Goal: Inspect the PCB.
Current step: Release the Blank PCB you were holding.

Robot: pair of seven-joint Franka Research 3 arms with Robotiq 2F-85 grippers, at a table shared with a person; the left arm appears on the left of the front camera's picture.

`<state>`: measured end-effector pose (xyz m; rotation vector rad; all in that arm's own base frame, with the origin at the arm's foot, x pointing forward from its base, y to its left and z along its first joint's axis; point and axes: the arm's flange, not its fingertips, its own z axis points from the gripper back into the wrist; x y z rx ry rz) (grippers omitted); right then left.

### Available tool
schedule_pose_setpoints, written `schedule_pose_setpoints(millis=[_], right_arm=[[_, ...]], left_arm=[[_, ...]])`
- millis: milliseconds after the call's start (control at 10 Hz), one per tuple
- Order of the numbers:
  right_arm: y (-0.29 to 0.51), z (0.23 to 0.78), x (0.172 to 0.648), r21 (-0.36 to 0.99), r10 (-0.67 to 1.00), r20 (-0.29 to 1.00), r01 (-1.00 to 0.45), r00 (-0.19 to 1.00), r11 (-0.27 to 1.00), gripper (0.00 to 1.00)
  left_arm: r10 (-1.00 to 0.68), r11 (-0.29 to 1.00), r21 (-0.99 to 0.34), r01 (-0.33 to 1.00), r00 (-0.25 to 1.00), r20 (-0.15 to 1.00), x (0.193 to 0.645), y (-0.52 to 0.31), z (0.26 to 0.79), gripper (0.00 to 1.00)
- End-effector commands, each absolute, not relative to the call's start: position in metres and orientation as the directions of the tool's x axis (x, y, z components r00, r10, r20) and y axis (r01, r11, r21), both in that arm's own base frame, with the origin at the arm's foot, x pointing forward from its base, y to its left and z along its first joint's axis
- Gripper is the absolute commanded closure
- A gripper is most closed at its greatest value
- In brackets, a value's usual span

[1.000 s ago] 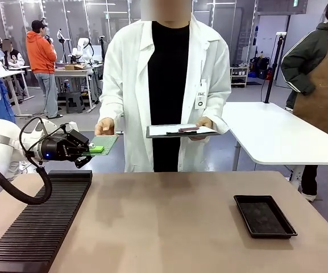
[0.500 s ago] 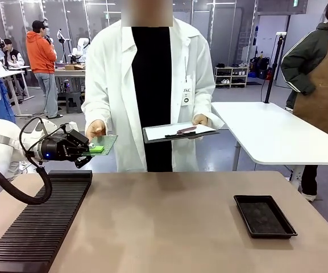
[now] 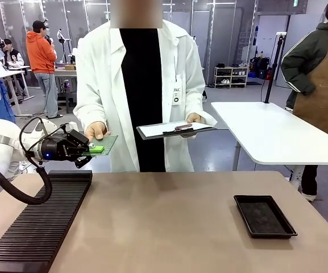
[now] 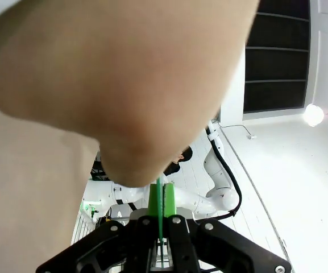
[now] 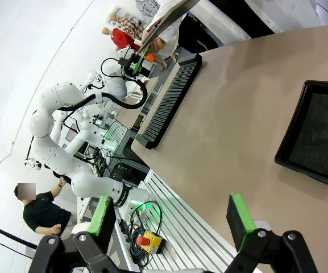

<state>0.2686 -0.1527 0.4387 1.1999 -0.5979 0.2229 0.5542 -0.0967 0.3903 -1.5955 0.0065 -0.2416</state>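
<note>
While the left arm enters the front view from 9 o'clock, the left gripper (image 3: 95, 149) is closed on the near edge of the PCB (image 3: 108, 141) and holds it about level in the air. That spot is beyond the far end of the black ribbed rack (image 3: 38, 227), which lies at 8 o'clock on the table (image 3: 169, 227). A person's hand (image 3: 95, 129) grips the board's far edge, at its 12 o'clock. In the left wrist view the PCB (image 4: 158, 196) is a thin green strip edge-on between the closed fingers, with that hand (image 4: 124, 85) touching its tip. At 3 o'clock from the board, the person's other hand (image 3: 193, 118) carries a clipboard (image 3: 172, 129). A shallow black tray (image 3: 264, 216) sits at 4 o'clock on the table. In the right wrist view the right gripper (image 5: 169, 222) is spread wide with nothing between its pads.
</note>
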Motion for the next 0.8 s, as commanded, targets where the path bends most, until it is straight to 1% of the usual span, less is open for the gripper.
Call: schedule_pose_setpoints(millis=[0, 700], right_arm=[[-0.1541, 0.4400, 0.2694, 0.800, -0.149, 0.557, -0.480, 0.817, 0.359, 0.00], [-0.1541, 0.4400, 0.2694, 0.800, -0.149, 0.557, -0.480, 0.817, 0.359, 0.00]], left_arm=[[-0.157, -0.043, -0.989, 0.143, 0.976, 0.148, 0.5532, -0.0980, 0.3897, 0.97], [-0.154, -0.043, -0.988, 0.145, 0.977, 0.150, 0.5541, -0.0969, 0.3903, 0.97]])
